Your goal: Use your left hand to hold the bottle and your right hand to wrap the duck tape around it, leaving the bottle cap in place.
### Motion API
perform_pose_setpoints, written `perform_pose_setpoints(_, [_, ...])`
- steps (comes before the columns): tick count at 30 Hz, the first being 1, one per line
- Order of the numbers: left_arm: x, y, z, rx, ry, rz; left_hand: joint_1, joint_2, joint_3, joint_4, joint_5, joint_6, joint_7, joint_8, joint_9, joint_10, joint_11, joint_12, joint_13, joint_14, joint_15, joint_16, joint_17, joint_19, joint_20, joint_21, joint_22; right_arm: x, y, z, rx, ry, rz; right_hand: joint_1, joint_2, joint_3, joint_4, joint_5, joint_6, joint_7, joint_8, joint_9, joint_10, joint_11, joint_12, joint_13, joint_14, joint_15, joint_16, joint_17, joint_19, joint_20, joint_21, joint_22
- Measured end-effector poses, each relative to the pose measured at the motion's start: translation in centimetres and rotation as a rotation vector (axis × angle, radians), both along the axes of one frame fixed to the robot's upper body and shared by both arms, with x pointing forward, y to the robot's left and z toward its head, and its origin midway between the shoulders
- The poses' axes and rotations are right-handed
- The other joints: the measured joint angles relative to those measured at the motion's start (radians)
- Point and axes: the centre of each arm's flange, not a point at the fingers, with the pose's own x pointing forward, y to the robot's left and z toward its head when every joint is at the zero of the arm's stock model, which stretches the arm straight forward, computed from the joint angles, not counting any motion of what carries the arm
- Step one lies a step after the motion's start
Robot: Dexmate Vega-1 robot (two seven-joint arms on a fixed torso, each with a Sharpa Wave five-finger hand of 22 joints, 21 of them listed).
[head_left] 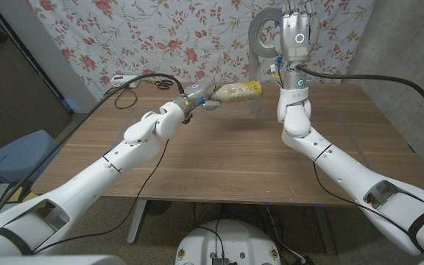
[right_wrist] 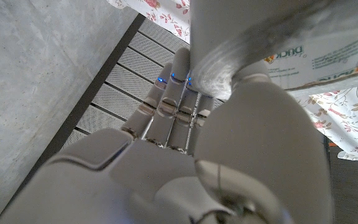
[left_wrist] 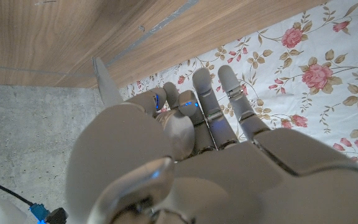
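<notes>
Bottle (head_left: 235,91) hung in the air above the far part of the wooden table (head_left: 219,162), grasped at one end by the left hand (head_left: 196,96), its long axis lying roughly level and running toward the robot's right. Its free, yellowish end pointed at the right arm, which stood upright just beyond it. The right hand (head_left: 298,26) was lifted well above the bottle and gripped the duck tape roll (head_left: 263,31); in the right wrist view the roll (right_wrist: 278,43) sat pressed against the fingers (right_wrist: 176,81). A pale strip appeared to run down from the roll toward the bottle's free end, though where it attached was too faint to tell. So the right hand looked nearer the working end and would probably have to circle it. Floral cloth (head_left: 182,33) hung behind the table, with bare concrete wall (head_left: 411,44) to the robot's right.
</notes>
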Motion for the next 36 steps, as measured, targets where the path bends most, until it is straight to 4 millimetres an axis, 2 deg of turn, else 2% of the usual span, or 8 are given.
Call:
perform_pose_setpoints(11, [0.5,-0.6,0.2,0.004,0.022,-0.006,0.0,0.0,0.004,-0.004,0.0,0.0,0.0,0.006,-0.007,0.001,0.002,0.0,0.003,-0.005,0.005,0.008,0.0,0.0,0.0,0.008,0.0,-0.3,1.8,0.7,-0.044,-0.009,0.019,0.001,-0.001,-0.005,0.0,0.003,0.003,0.003,-0.005,-0.006,0.002,-0.002,0.002,0.0,0.004,0.004,-0.001,0.024,0.001,-0.001,0.011,-0.005])
perform_pose_setpoints(25, [0.1,-1.5,0.0,-0.006,0.056,-0.076,0.0,0.0,0.004,-0.004,0.0,0.0,0.0,0.006,-0.015,0.002,0.005,0.0,0.004,-0.013,0.009,0.011,0.001,0.0,0.0,0.008,-0.005,3.5,2.7,2.0,-0.026,0.112,-0.061,0.001,-0.001,-0.014,0.002,0.015,0.004,0.003,-0.01,-0.013,0.004,-0.003,0.001,0.0,0.015,0.004,-0.001,0.043,0.001,-0.001,0.022,-0.013])
perform_pose_setpoints(36, [0.2,-3.2,-0.4,0.026,0.138,-0.17,-0.019,-0.003,0.004,-0.004,0.0,0.0,0.0,0.007,-0.022,0.004,0.007,-0.001,0.004,-0.015,0.006,0.011,0.0,0.0,0.0,0.008,-0.005,6.2,3.1,3.3,0.016,0.181,-0.126,0.004,-0.004,-0.018,0.003,0.023,0.029,-0.004,-0.019,-0.009,0.021,0.004,-0.006,0.0,0.02,0.002,-0.009,0.052,-0.003,0.003,0.036,-0.017])
